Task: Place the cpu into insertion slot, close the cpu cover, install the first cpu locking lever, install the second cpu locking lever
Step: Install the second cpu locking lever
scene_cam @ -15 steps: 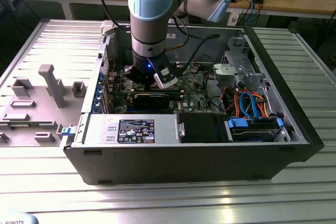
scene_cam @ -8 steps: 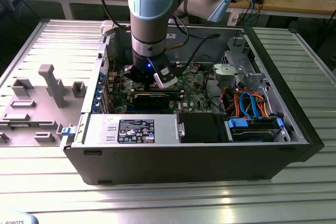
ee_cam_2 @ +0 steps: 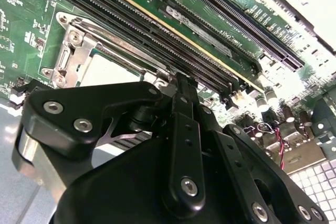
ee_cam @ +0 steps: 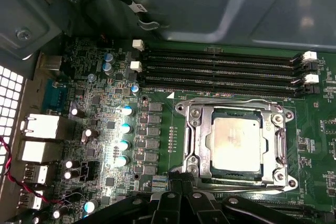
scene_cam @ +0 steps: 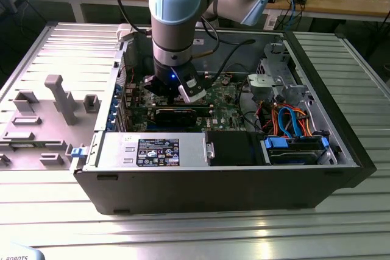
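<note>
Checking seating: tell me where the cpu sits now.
In the first wrist view, the silvery-grey square cpu lies inside the silver metal cover frame, just below the long black memory slots.

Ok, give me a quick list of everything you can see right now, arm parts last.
Computer case: one, black, open on the ribbed metal table.
Motherboard: one, green, inside the case.
Chip: one, silvery, seated in its socket.
Cover frame: one, silver, closed around the chip.
Memory slots: several, black, on both sides of the socket.
Cables: several, blue and orange, exterior view's right.
End effector: one, black, just beside the socket.
</note>
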Available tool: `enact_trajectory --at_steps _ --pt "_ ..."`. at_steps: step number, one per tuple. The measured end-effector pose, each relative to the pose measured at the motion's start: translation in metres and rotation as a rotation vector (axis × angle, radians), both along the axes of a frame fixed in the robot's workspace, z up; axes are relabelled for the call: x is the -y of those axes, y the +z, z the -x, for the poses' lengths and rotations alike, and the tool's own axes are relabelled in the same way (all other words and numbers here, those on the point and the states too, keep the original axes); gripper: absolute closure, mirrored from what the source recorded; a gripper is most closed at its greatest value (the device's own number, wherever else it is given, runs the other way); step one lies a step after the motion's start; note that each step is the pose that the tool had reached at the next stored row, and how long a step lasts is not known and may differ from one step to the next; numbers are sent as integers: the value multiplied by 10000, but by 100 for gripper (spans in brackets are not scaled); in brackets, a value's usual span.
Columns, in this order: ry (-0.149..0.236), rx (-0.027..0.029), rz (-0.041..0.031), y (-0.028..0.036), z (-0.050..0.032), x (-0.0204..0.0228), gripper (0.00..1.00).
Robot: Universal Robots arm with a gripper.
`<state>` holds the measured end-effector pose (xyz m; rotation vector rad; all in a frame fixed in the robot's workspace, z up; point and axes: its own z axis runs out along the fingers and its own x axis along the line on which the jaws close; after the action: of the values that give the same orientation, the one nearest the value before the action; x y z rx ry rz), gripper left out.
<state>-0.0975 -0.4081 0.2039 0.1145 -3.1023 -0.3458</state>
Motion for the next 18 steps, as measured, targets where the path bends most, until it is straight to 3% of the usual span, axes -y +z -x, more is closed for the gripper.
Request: enact_trajectory --at_steps 6,11,18 --pt "6 0 -170 -18 0 -1 89" --pt "10 0 -198 -62 -1 -5 89" --pt "20 1 -203 -33 1 -4 89"
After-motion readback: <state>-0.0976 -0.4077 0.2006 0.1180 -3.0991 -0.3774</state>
